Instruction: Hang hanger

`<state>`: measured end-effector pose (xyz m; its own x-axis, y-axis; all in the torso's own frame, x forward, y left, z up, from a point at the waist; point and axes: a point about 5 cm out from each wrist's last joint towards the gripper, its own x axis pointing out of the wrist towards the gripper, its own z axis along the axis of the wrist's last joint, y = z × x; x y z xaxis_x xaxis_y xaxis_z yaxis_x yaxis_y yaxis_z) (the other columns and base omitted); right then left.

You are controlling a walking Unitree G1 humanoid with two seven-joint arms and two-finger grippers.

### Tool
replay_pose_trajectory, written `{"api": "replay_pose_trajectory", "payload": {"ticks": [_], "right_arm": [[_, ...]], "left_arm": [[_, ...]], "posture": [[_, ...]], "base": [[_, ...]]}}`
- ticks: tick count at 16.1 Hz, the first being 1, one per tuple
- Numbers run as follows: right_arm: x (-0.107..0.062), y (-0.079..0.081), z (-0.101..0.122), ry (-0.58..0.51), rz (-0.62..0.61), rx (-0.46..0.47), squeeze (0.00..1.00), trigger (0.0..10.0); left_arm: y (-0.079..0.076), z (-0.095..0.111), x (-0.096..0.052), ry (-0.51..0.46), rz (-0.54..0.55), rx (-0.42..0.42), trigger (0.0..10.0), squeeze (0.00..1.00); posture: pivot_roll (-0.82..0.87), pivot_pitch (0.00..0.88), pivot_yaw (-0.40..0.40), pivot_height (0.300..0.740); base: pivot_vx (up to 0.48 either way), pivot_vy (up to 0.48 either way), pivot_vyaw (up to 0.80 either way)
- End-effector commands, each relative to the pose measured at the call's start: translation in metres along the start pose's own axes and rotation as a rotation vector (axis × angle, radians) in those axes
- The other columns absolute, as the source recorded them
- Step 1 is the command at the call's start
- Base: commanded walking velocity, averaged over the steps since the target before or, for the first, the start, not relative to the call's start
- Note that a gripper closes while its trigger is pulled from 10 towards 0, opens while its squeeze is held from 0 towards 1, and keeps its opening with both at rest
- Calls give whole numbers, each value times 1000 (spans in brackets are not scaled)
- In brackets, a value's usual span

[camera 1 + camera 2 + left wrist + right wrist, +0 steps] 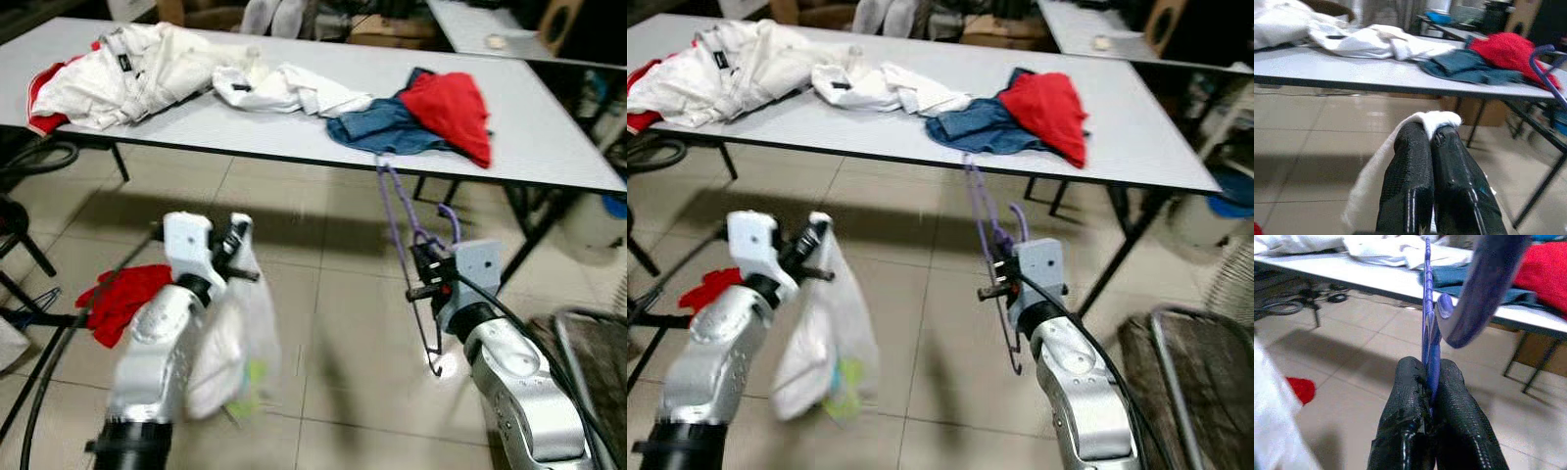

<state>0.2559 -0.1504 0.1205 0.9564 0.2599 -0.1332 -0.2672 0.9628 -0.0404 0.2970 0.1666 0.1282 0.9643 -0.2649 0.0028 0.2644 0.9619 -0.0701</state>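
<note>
Right gripper: both black fingers pressed together on the thin shaft of one purple hanger, hook curling just above the fingertips in the right wrist view; hanger held upright-tilted in mid-air below the near table edge, its upper end reaching to just beneath the blue garment; silver right arm raised from lower right, wrist bent upward toward the table.

Left gripper: two fingers closed tight side by side on a fold of one white garment; cloth draped over the fingertips and hanging limp beside the silver left arm, clear of the floor; patch of yellow-green near its lower end; forearm raised, wrist pointing toward the table.

Beyond the grippers, one long white table with dark legs, bearing four piles of clothing: red garment lying partly over the blue garment near the right end; small white garment toward the middle, just beside the blue one; large white jacket with red trim at the left end.

On the tiled floor, one red cloth to the left of the left arm; black cable across the lower left; second pale table behind, far right.
</note>
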Motion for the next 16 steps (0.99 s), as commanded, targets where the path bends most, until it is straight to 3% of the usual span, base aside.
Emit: {"api": "replay_pose_trajectory", "payload": {"ticks": [1,5,10,12,16], "right_arm": [[-1,-1,6,-25,7,-17,0,10000],[1,2,7,-36,28,-37,0,10000],[4,-19,12,-91,-181,85,0,10000],[4,-18,16,-117,-186,127,0,10000],[0,-17,18,-128,-202,67,0,10000]], "left_arm": [[-3,6,4,-34,-12,4,10000,0],[0,10,6,-40,-13,12,10000,0],[-10,11,12,-47,-36,-11,10000,0],[-11,12,13,-49,-45,-5,10000,0],[-16,13,23,-48,-75,-20,10000,0]], "posture": [[-152,0,-16,740],[-152,0,-8,740],[-132,0,-12,740],[-136,0,-9,740],[-186,0,22,740]], "base": [[431,0,0],[443,0,800],[445,0,0],[446,0,0],[444,0,0]]}}
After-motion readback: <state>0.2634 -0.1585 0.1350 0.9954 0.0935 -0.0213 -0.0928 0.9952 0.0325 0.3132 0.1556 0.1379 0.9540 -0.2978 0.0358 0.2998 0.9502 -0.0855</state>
